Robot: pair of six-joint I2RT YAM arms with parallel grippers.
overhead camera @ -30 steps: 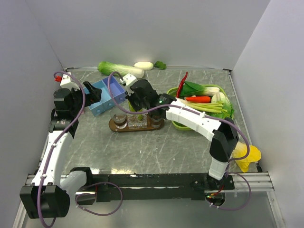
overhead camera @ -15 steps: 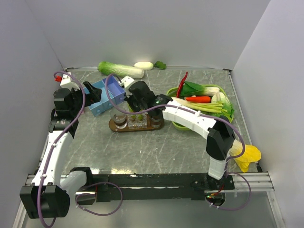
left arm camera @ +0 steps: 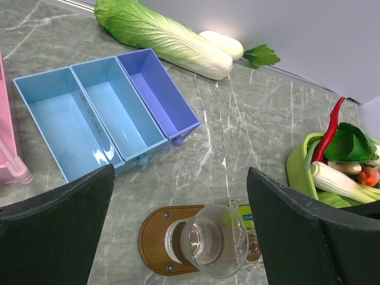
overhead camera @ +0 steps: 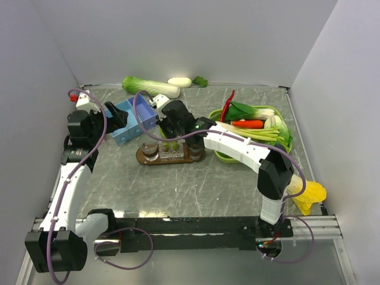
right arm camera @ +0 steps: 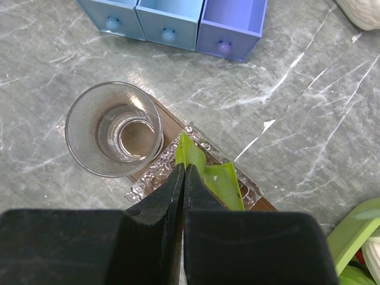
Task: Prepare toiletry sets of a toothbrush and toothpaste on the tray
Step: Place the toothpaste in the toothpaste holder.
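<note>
At mid-worktop, we see the right gripper [right arm camera: 184,169] pinched on a toothpaste tube [right arm camera: 190,151], one of two over the single tray [left arm camera: 155,240], while the left gripper [left arm camera: 181,178] hangs spread wide.

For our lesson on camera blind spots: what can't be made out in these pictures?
Right wrist: the right gripper covers the near end of the toothpaste; grasp unclear.
Left wrist: a finger of the left gripper hides the right end of the tray.
Top external: toothpaste tubes too small to count.
</note>
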